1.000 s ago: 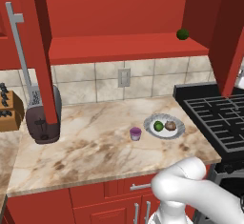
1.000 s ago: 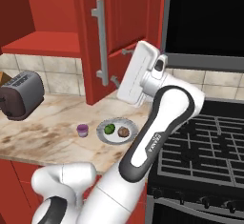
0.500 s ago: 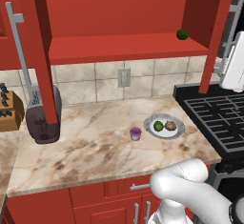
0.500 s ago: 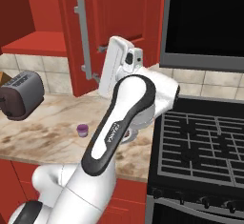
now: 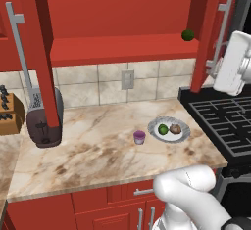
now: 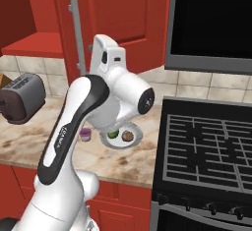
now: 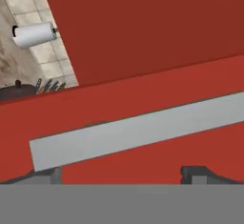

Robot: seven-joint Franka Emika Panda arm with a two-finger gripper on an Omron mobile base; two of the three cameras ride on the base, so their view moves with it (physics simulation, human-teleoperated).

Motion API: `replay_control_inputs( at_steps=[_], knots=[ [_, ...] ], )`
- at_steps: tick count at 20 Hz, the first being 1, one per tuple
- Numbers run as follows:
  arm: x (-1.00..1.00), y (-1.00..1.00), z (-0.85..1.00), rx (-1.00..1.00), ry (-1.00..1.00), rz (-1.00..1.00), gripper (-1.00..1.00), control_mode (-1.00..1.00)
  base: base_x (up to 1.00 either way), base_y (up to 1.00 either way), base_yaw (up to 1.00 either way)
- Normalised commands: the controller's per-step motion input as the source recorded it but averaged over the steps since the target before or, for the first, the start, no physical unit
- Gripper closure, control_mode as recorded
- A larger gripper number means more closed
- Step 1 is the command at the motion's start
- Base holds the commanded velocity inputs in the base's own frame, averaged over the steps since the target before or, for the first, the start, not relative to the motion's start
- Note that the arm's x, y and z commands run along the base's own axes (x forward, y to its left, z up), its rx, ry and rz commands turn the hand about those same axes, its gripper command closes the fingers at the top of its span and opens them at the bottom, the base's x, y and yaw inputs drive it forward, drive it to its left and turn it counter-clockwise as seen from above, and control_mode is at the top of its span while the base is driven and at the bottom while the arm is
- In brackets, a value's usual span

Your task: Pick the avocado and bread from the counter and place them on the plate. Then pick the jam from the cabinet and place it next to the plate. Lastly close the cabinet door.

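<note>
Red cabinet; beige brown-veined counter; purple jam.

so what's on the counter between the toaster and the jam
Nothing: in the left base view, bare marble counter runs from the toaster to the jam, which sits just left of the plate.

A rendered home kitchen; red wall cabinets hang over a beige marble-look counter with a tiled backsplash; a toaster and knife block stand at the left; a black gas stove sits under a dark microwave.
</note>
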Motion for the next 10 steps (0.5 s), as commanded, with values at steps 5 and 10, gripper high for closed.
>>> replay_control_inputs(
  at_steps=[5, 10],
  knots=[
    [0.28, 0.03, 0.00, -0.06, 0.00, -0.34, -1.00, -1.00, 0.00, 0.00, 0.00],
    [0.58, 0.00, 0.00, -0.05, 0.00, -0.32, -1.00, -1.00, 0.00, 0.00, 0.00]
  ],
)
